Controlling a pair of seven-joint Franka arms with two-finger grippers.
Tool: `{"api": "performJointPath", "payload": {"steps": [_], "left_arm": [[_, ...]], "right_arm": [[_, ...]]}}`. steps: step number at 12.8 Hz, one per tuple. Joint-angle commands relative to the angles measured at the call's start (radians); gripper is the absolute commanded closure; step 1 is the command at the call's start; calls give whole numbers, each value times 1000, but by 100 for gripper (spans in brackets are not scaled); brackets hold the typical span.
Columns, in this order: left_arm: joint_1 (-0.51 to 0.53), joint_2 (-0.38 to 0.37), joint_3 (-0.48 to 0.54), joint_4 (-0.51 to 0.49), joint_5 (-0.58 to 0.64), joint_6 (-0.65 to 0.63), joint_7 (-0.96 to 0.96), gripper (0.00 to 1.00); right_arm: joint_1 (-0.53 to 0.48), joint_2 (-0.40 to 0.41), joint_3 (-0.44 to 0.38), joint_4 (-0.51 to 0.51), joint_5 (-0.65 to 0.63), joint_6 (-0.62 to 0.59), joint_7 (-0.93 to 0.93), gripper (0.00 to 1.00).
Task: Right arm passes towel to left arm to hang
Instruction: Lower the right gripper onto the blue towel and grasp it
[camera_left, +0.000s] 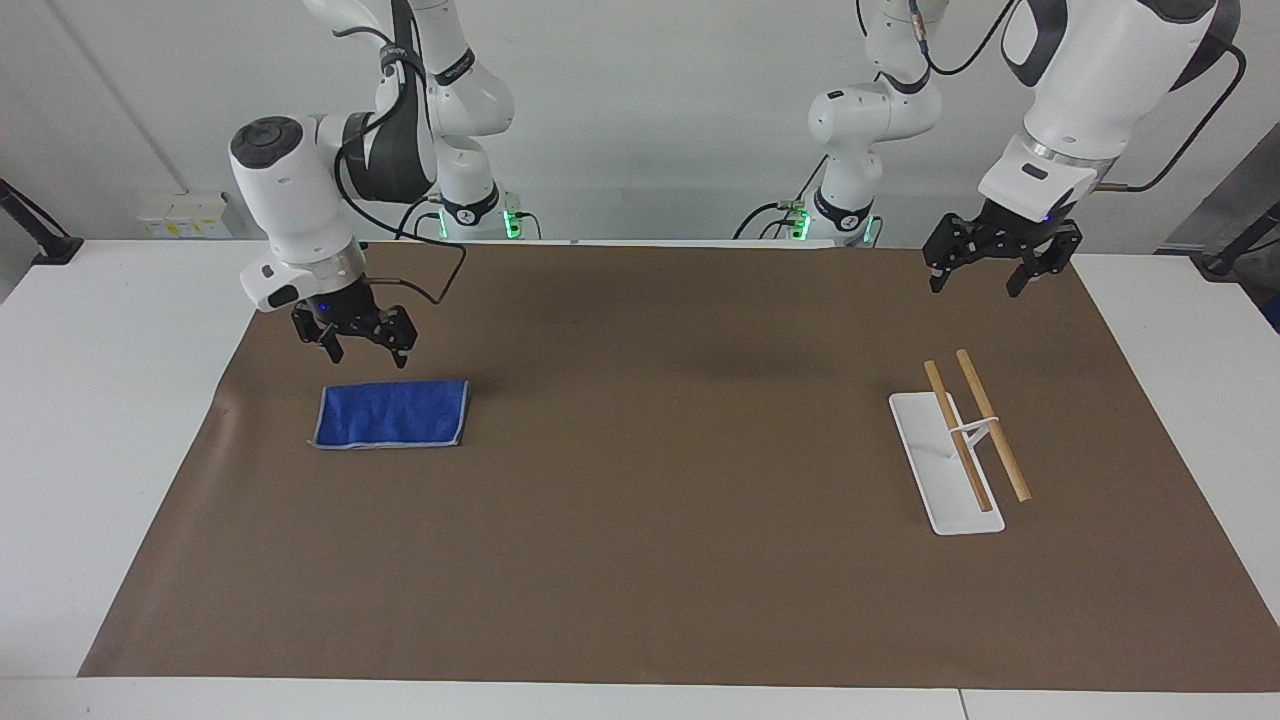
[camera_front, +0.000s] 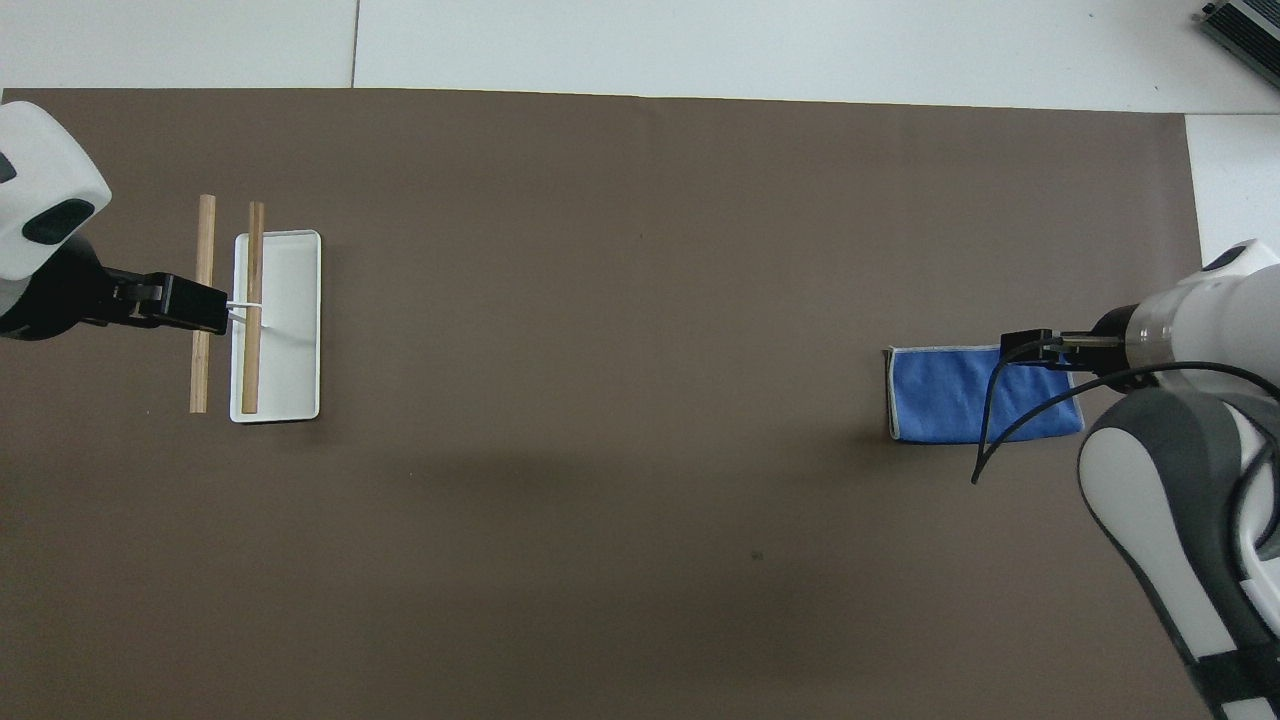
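Observation:
The blue towel (camera_left: 390, 413) (camera_front: 950, 395) lies flat and folded on the brown mat, toward the right arm's end of the table. My right gripper (camera_left: 367, 355) (camera_front: 1030, 350) hangs open well above the towel, with a wide gap still showing between fingertips and cloth. My left gripper (camera_left: 973, 285) (camera_front: 195, 305) is open and holds nothing. It waits in the air over the mat at the left arm's end, high above the rack.
A white rack base (camera_left: 945, 470) (camera_front: 290, 380) carrying two wooden bars (camera_left: 990, 425) (camera_front: 203, 300) stands toward the left arm's end. The brown mat (camera_left: 640, 480) covers most of the white table. A black cable loops from the right wrist above the towel.

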Motion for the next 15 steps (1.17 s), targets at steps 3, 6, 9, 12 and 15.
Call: {"api": "performJointPath", "payload": {"steps": [3, 6, 9, 12, 15], "left_arm": [[-4, -28, 3, -32, 14, 19, 7, 0], [-4, -28, 3, -32, 14, 19, 7, 0], [-4, -28, 3, -32, 14, 19, 7, 0], [-4, -28, 5, -32, 14, 19, 9, 0], [-4, -28, 3, -32, 14, 19, 7, 0]], "right_arm": [[-57, 135, 6, -72, 19, 218, -115, 0], [-50, 184, 7, -86, 19, 275, -120, 0], [-48, 212, 7, -105, 19, 278, -126, 0], [-50, 213, 7, -129, 19, 312, -146, 0], [-50, 212, 7, -142, 19, 312, -148, 20]]}}
